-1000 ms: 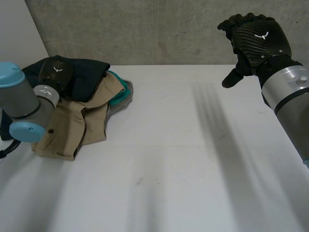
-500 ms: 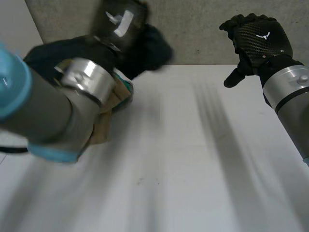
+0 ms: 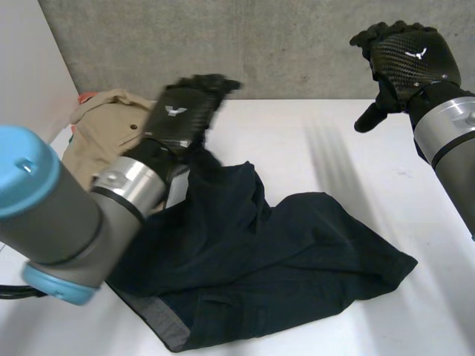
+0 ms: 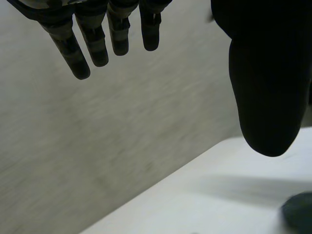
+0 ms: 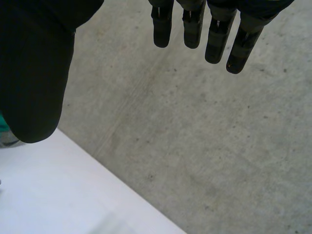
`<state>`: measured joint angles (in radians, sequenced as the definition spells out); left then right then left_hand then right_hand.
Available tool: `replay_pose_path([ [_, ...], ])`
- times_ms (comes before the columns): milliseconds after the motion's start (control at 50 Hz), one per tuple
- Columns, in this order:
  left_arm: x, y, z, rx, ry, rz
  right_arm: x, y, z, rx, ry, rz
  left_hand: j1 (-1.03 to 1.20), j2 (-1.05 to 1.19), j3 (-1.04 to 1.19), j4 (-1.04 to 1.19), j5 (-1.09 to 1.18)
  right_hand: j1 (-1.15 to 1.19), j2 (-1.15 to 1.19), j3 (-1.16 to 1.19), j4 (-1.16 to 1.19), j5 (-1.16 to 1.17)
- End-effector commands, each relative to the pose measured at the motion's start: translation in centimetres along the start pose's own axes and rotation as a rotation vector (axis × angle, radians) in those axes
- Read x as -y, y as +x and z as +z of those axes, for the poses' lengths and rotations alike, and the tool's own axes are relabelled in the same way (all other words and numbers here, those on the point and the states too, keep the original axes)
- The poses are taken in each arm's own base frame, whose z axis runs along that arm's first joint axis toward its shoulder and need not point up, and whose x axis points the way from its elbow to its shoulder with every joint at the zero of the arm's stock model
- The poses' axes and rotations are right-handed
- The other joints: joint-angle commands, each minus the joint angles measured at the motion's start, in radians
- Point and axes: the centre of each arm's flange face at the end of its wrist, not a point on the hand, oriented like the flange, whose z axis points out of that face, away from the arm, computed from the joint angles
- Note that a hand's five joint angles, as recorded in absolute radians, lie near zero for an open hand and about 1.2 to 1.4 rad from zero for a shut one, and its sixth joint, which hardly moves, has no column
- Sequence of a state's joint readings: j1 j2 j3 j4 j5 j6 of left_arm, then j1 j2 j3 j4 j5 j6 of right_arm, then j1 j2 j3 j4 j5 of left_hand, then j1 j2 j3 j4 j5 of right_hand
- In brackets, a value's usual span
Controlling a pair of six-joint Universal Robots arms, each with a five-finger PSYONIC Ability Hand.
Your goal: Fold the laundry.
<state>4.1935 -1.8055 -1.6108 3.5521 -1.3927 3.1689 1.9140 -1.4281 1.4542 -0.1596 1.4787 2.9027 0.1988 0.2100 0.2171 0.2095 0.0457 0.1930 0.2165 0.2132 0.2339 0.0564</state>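
Where the dark garment [image 3: 282,267] topped the tan pile [image 3: 104,122] a second ago, the head view now has it flung out, crumpled, across the mid-surface [image 3: 297,141]. The left hand [image 3: 182,111] is over its far end and the right hand [image 3: 408,59] is raised well clear. One piece is out but unfolded, with bare room to the right.

Left wrist view: fingers [image 4: 68,48] straight, spread, empty.

Right wrist view: fingers [image 5: 193,29] straight, empty.

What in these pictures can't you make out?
Head view: the left arm hides the near-left part of the dark garment and part of the tan garment.
Head view: a reddish speck behind the tan garment, too small to name.
Right wrist view: a teal bit beside the right hand, cut off by the edge.
Left wrist view: a dark patch on the table, likewise cut off.
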Motion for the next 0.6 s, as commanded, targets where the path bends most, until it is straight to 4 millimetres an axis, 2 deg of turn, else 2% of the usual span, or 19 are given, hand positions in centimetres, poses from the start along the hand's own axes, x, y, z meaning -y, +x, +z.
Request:
replay_pose_path([
  [20,-2.0,-3.0,-2.3,0.164,-0.227,-0.021,-1.6,-0.9,-0.5,0.047,-0.116,-0.078,0.032,0.021,0.014,0.022,0.011,-0.018,-0.042,-0.039,-0.059,-0.056],
  [80,-3.6,-2.7,-4.1,0.165,-0.359,-0.015,-2.5,-1.1,-0.5,0.064,-0.161,-0.112,0.035,0.024,0.017,0.025,0.014,-0.018,-0.042,-0.039,-0.059,-0.056],
  [160,-5.0,-2.5,-5.7,0.168,-0.44,0.027,-3.8,-1.4,-0.6,0.094,-0.229,-0.162,0.062,0.05,0.043,0.051,0.04,-0.018,-0.042,-0.039,-0.059,-0.056],
  [280,-6.8,-4.1,-7.6,0.258,-0.544,0.12,-5.4,-2.5,-1.2,0.148,-0.314,-0.191,0.158,0.147,0.14,0.148,0.137,-0.018,-0.042,-0.039,-0.059,-0.056],
  [400,-7.8,-4.4,-8.6,0.263,-0.602,0.164,-6.1,-2.8,-1.2,0.159,-0.336,-0.194,0.188,0.177,0.17,0.177,0.166,-0.018,-0.042,-0.039,-0.059,-0.056],
  [540,-9.0,-4.8,-8.8,0.265,-0.647,0.196,-6.5,-2.9,-1.4,0.163,-0.346,-0.193,0.217,0.206,0.199,0.206,0.196,-0.018,-0.042,-0.039,-0.059,-0.056],
  [580,-9.6,-4.8,-8.7,0.261,-0.664,0.202,-6.6,-2.9,-1.5,0.164,-0.351,-0.191,0.357,0.346,0.339,0.347,0.336,-0.018,-0.042,-0.039,-0.059,-0.056],
  [600,-9.9,-4.9,-8.5,0.258,-0.669,0.218,-6.7,-2.9,-1.5,0.165,-0.354,-0.191,0.536,0.524,0.517,0.525,0.514,-0.018,-0.042,-0.039,-0.059,-0.056],
])
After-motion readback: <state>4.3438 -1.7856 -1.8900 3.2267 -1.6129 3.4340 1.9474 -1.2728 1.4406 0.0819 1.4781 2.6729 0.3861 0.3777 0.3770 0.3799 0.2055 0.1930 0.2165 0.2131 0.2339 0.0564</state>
